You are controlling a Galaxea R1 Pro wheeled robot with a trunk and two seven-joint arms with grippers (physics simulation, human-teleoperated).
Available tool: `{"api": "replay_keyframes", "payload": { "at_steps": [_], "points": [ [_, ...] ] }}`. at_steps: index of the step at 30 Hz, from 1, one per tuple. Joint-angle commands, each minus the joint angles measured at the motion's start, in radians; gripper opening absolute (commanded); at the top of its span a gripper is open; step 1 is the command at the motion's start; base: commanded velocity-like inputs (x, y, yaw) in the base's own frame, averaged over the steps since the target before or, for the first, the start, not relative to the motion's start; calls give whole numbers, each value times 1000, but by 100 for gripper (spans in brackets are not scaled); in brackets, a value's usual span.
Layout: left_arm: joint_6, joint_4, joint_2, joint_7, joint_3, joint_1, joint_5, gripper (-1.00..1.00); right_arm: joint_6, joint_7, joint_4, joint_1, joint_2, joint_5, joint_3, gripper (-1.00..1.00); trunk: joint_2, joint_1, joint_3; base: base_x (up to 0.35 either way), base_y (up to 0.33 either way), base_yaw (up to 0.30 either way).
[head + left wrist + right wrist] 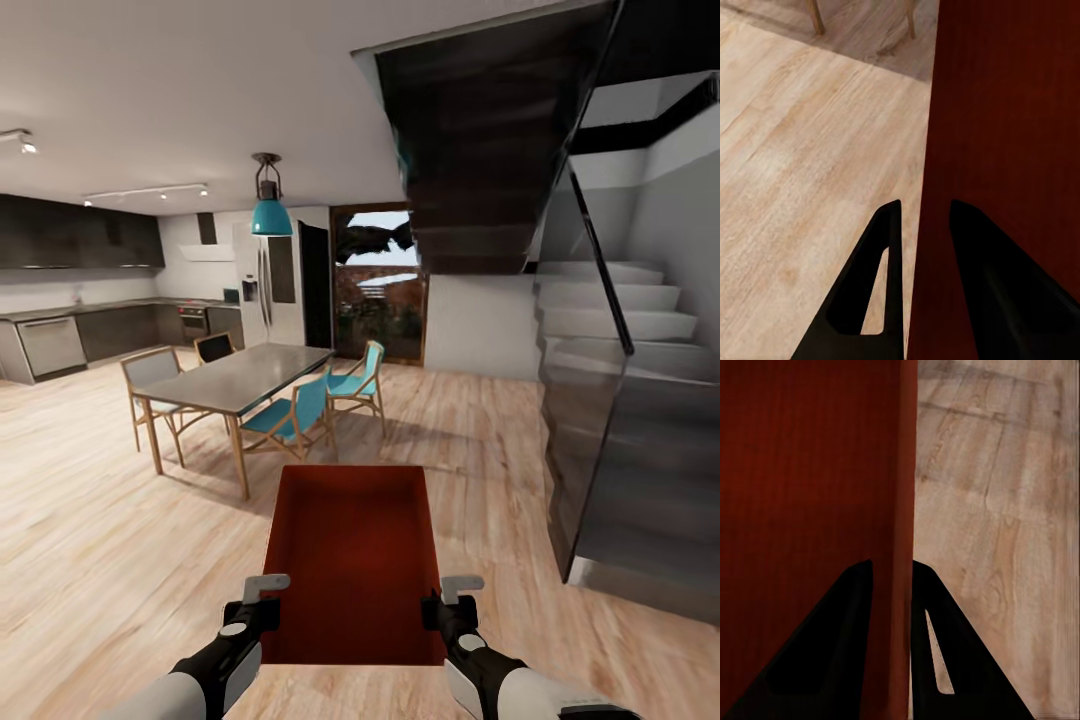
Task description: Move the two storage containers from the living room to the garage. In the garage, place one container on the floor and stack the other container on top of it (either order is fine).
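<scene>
- One bin (352, 560), orange-red and open-topped, is carried low in front of the robot, above the wood-plank floor (90, 540).
- Left end effector (262, 592) grips the bin's left wall near the close corner; in the left wrist view its two dark fingers (874, 285) straddle the thin wall edge, one outside, one inside, pinching the wall.
- Right end effector (455, 592) grips the right wall in the same way; in the right wrist view the fingers (945, 652) sit on either side of the wall, pressed onto it.
- The bin (1005, 150) extends straight ahead of both end effectors, away from the robot; its inside (802, 472) looks bare.
- Plank floor (802, 157) lies outside the left end effector; more planks (1005, 510) lie outside the right one.
- Well ahead of the left end effector: a dining table (240, 378) with wooden chairs, some with teal seats (290, 412).
- A teal pendant lamp (270, 212) hangs above the table.
- Farther out beyond the left end effector: dark kitchen cabinets (80, 240) and a steel fridge (262, 285).
- Straight ahead, far off: a glazed door (378, 290) showing outdoors.
- Out past the right end effector: a staircase (620, 330) with a dark glass side panel (590, 440).
</scene>
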Motion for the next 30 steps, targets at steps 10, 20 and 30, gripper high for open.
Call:
{"api": "replay_keyframes", "payload": {
  "at_steps": [10,20,30],
  "points": [
    [-5,4,2,18,12,0,6,-100,-14,-6,-2,-2,1,23,-33,-100,-1,0,-2,0,0,-278],
    [-5,4,2,18,12,0,6,-100,-14,-6,-2,-2,1,23,-33,-100,-1,0,-1,0,0,-278],
    [-5,2,2,18,12,0,6,-100,-14,-7,-2,-2,1,23,-33,-100,-1,0,-1,0,0,-278]
  ]
}}
